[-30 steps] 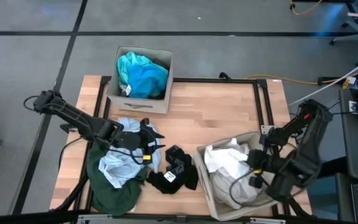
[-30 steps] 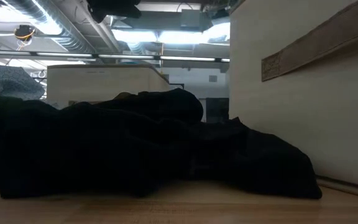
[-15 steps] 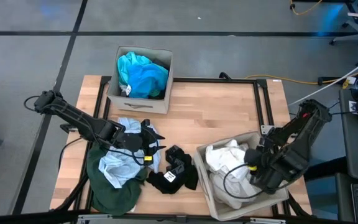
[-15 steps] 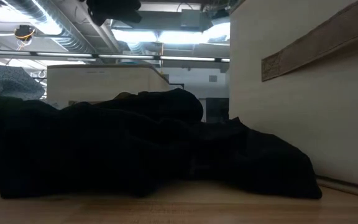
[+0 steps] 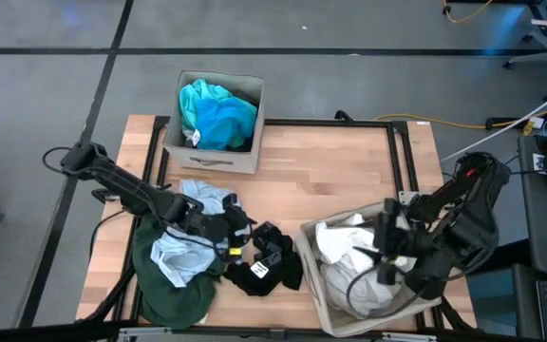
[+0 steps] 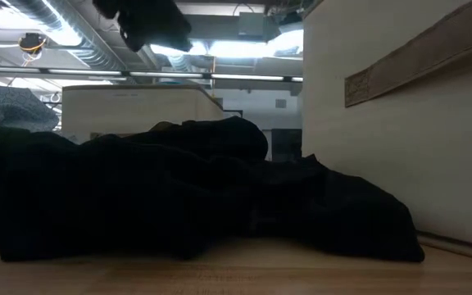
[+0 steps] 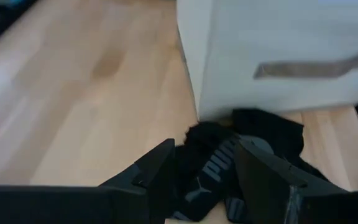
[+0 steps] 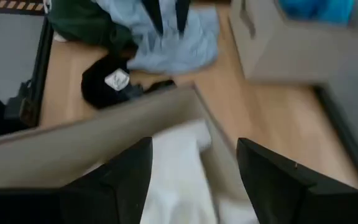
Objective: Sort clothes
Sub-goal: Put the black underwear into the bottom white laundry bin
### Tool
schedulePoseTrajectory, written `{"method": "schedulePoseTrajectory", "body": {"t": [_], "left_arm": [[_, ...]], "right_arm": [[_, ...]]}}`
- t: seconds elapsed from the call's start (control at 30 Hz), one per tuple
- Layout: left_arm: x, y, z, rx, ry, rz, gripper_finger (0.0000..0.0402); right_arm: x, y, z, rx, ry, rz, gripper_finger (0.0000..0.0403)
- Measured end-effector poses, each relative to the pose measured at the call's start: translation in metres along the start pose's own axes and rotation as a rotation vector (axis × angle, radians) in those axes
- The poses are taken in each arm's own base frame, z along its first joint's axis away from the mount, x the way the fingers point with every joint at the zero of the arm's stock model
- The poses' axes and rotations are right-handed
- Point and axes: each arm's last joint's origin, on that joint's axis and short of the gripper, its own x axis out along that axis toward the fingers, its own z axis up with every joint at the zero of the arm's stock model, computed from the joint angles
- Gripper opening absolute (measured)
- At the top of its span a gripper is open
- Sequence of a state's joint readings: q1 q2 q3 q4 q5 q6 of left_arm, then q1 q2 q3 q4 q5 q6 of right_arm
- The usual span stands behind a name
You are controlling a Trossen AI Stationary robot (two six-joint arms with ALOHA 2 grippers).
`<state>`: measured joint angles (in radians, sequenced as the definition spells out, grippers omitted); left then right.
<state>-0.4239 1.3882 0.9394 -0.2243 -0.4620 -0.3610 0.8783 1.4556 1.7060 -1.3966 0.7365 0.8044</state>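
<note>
High view shows the right gripper [image 5: 384, 249] hanging over the beige box [image 5: 313, 285] at the desk's near right corner, and its wrist view shows the jaws spread with nothing between them, directly above the white garment [image 5: 348, 245] lying inside. That reads as a drop just made: whites appear to belong in this box, and the open jaws sit high enough to clear the fabric. The left gripper [image 5: 224, 231] reaches out over the loose heap near the desk's near left corner, its jaws parted and empty in the left wrist view, pointing at the black garment [image 5: 266, 264], which lies on the wood just beside the near box's wall. I judge it is lining up on that piece as the next pick, since the black one lies apart from the rest and is easiest to take alone. Behind the left gripper the pale blue garment [image 5: 186, 247] lies crumpled on top of the dark green garment [image 5: 171, 290], which spills over the near edge of the desk [image 5: 330, 171]; both wait unsorted. At the far edge, left of centre, the second beige box [image 5: 215, 152] holds the teal and bright blue clothes [image 5: 216, 114], so colours seem to be gathered there.
</note>
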Motion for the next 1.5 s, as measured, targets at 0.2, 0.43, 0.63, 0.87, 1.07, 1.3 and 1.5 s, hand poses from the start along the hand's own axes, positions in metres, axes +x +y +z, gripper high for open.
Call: {"method": "schedulePoseTrajectory", "body": {"t": [0.2, 0.43, 0.63, 0.87, 1.07, 1.3, 1.5], "left_arm": [[0.010, -0.025, -0.021, 0.000, 0.063, -0.026, 0.0156], [-0.003, -0.057, -0.041, 0.046, 0.046, -0.018, 0.0156], [-0.019, -0.072, -0.052, 0.104, 0.059, -0.071, 0.0156], [-0.032, -0.085, -0.059, 0.115, 0.006, -0.060, 0.0156], [-0.047, -0.097, -0.069, 0.063, -0.022, -0.062, 0.0156], [-0.056, -0.100, -0.076, -0.025, -0.062, -0.014, 0.0156], [-0.057, -0.099, -0.077, -0.051, -0.088, 0.019, 0.0156]], "right_arm": [[0.039, 0.018, 0.013, -0.162, -0.056, -0.001, 0.0234], [0.092, 0.031, 0.038, -0.267, -0.053, 0.118, 0.0234], [0.141, 0.034, 0.062, -0.263, -0.089, 0.330, 0.0234], [0.198, 0.032, 0.080, -0.248, -0.089, 0.406, 0.0234], [0.242, 0.038, 0.081, -0.244, 0.011, 0.429, 0.0234], [0.291, 0.047, 0.055, -0.241, 0.195, 0.399, 0.0234], [0.321, 0.052, 0.033, -0.246, 0.326, 0.402, 0.0234]]}}
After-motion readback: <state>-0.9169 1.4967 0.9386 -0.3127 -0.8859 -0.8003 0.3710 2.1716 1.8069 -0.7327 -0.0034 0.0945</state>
